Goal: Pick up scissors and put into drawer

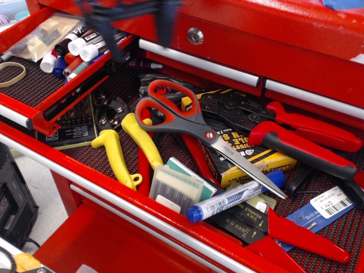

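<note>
The scissors, with red-and-grey looped handles and long silver blades, lie on top of the tools in the wide lower drawer, blades pointing to the lower right. The smaller shallow red drawer with black mesh liner stands pulled out at the upper left, above the wide drawer, and holds marker pens. My gripper is a blurred dark shape at the top, above and left of the scissors' handles. Its two fingers are spread apart and hold nothing.
The wide drawer also holds red-handled pliers, a yellow-handled tool, a clear bit case, a blue-capped pen and a yellow-black box. A rubber band lies in the small drawer. The cabinet's closed drawers rise behind.
</note>
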### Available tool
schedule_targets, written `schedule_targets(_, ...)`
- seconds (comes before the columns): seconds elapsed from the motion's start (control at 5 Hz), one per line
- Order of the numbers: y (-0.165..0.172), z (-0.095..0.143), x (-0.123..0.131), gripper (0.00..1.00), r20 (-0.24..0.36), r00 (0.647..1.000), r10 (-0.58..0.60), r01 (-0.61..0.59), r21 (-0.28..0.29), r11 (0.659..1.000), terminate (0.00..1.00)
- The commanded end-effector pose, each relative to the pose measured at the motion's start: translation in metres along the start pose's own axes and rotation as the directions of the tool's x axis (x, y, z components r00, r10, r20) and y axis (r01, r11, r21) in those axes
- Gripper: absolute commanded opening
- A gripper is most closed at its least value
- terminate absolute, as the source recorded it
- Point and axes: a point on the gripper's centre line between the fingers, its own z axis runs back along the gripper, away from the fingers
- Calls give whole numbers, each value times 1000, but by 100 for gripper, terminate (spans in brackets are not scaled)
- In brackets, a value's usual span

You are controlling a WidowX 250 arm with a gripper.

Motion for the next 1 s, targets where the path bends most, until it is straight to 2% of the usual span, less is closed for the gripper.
schedule_targets(0.0,-46,-21,-43,100,76,984,164,-158,-82,984,0)
schedule_targets(0.4,-38,-53,-54,100,97,968,232,-214,-162,963,0)
schedule_targets(0.6,-35,-68,-50,100,89,964,252,-230,-201,952,0)
schedule_targets(0.8,-33,-82,-47,100,86,958,272,-250,-210,945,0)
